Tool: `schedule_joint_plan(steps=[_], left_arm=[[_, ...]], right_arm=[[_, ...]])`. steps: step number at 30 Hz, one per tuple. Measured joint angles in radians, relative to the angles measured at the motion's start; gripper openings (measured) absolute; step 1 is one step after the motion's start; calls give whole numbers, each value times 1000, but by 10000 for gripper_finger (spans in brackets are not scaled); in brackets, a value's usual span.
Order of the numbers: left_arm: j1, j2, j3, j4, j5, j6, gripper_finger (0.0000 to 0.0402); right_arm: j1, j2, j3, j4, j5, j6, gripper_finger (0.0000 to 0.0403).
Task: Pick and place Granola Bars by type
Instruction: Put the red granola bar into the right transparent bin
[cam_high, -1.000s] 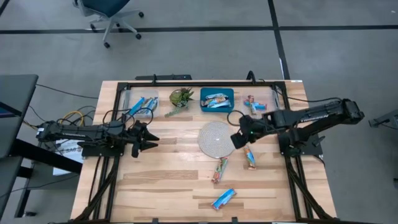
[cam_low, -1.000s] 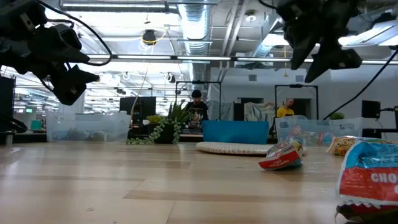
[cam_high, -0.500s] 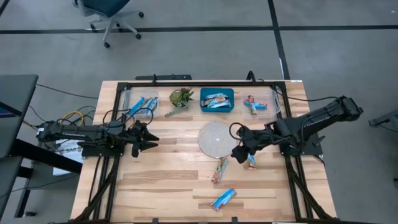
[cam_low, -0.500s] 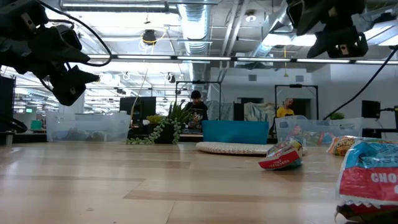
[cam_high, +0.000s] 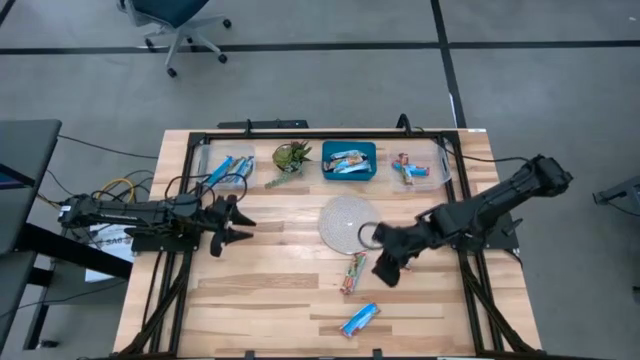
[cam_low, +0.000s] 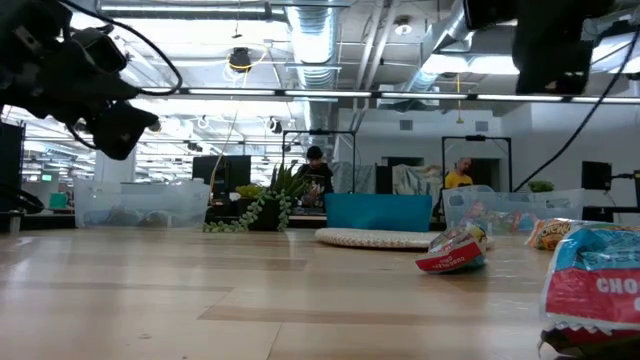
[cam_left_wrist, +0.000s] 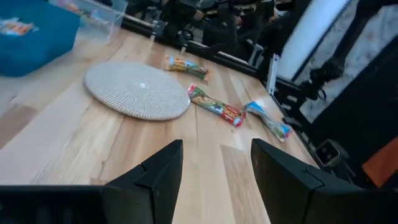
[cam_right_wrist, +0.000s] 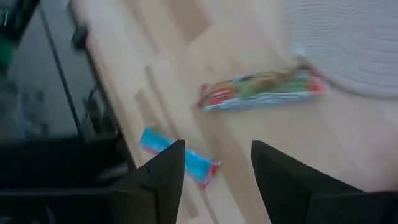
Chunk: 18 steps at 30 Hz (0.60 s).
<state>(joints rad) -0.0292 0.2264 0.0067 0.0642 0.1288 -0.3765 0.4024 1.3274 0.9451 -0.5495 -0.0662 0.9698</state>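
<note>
Three granola bars lie loose on the table's near right part. These are a green-and-red bar (cam_high: 352, 272), a blue bar (cam_high: 360, 320) closer to the near edge, and an orange one (cam_left_wrist: 186, 64) that my right arm covers in the high view. My right gripper (cam_high: 385, 268) hovers open, high above the table, just right of the green-and-red bar (cam_right_wrist: 261, 90); the blue bar (cam_right_wrist: 177, 155) lies nearer the near edge. My left gripper (cam_high: 232, 224) waits open over the table's left part. More bars lie sorted in three bins along the far edge.
Along the far edge stand a clear bin with blue bars (cam_high: 225, 170), a leafy plant (cam_high: 292, 155), a blue bin (cam_high: 349, 160) and a clear bin with orange bars (cam_high: 415, 168). A round woven mat (cam_high: 347, 222) lies mid-table. People show in the room behind.
My right gripper has travelled from beside the mat's right edge toward the near edge. It has passed over the orange bar and now stands beside the green-and-red bar. It has also risen in the low view. No bar has moved.
</note>
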Motion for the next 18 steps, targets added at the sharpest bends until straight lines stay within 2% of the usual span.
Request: schedule_joint_plan(steps=[3, 10, 18], left_arm=[[0, 0, 0, 5, 21, 34, 183], [-1, 3, 0, -2, 23, 26, 183], [0, 3, 0, -2, 19, 22, 183]], right_arm=[[41, 81, 64, -33, -34, -141, 175], [122, 268, 240, -137, -40, -443, 175], [162, 430, 371, -205, -41, -623, 175]])
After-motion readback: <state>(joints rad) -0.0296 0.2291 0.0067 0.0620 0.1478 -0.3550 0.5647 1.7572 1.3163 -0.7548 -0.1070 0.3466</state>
